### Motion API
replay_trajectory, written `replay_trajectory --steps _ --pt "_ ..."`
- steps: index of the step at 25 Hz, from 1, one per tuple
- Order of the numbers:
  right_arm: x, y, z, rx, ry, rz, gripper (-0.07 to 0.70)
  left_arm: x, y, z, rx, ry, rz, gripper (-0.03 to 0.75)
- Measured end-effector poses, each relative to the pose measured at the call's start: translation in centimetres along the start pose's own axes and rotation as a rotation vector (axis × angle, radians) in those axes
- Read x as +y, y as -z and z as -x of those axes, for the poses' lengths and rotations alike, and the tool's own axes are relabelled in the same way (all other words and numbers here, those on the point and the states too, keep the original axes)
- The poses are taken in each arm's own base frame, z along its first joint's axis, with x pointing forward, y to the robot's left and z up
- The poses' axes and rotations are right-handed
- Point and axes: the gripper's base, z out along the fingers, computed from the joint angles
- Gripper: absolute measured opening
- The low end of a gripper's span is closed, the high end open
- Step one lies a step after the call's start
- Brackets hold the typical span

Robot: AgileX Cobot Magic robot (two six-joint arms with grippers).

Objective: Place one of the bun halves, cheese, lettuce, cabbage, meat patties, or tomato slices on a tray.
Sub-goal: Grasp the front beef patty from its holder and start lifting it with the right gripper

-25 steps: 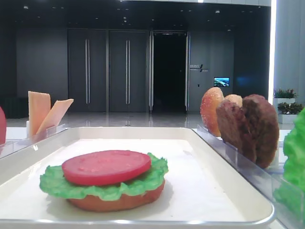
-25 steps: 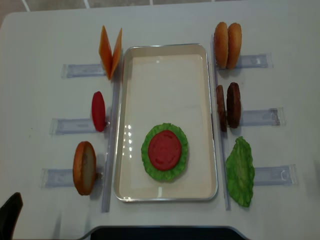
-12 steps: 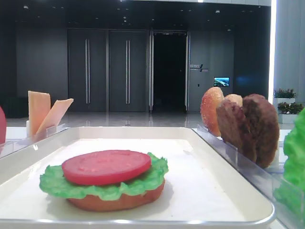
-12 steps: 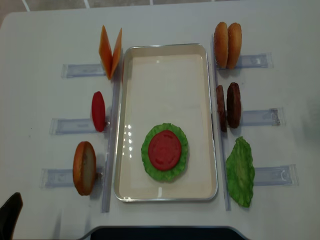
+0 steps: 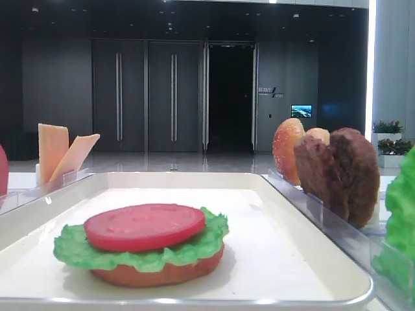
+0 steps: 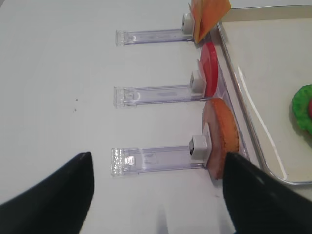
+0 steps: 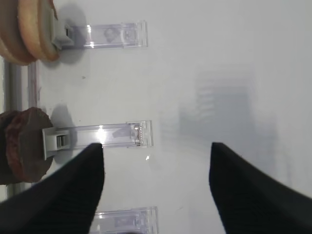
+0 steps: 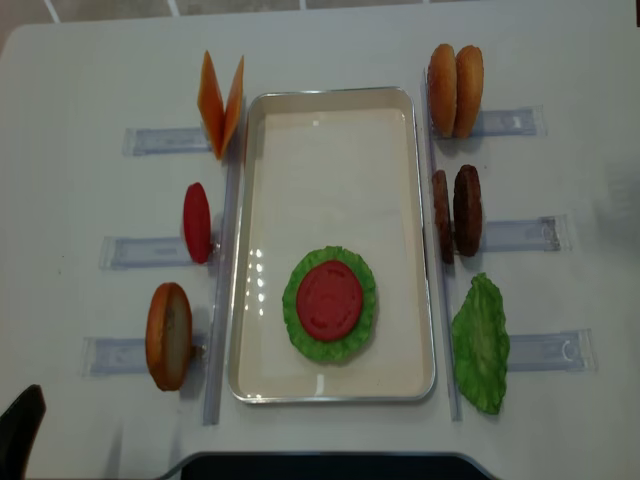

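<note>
The white tray [image 8: 330, 170] holds a stack: orange bun base [image 5: 162, 274], green lettuce [image 8: 352, 338], red tomato slice [image 8: 329, 300] on top. Left of the tray stand cheese [image 8: 220, 100], another tomato slice [image 8: 197, 222] and a bun half [image 8: 168, 335]. To its right are two bun halves [image 8: 455, 90], two meat patties [image 8: 458, 212] and a lettuce leaf [image 8: 481, 342]. My left gripper [image 6: 157, 155] is open and empty over the table, left of that bun half [image 6: 222, 136]. My right gripper [image 7: 157, 145] is open and empty, right of the patties [image 7: 24, 146].
Clear plastic holder strips [image 8: 520, 233] lie beside each ingredient on both sides of the tray. A dark part of the left arm [image 8: 20, 430] shows at the overhead view's bottom left corner. White tabletop [image 8: 80, 60] surrounds everything.
</note>
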Motion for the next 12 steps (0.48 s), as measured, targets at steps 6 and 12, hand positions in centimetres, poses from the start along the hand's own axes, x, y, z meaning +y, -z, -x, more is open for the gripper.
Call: replay_trajectory --steps 6,12 --pt "3.7 -0.1 -0.4 0.005 0.035 0.003 0.47 0.0 0.0 0.0 0.0 0.0 0.0 0.636" --pt "8.5 0.2 -1.6 0.014 0.049 0.061 0.47 0.0 0.0 0.0 0.0 0.0 0.0 0.636"
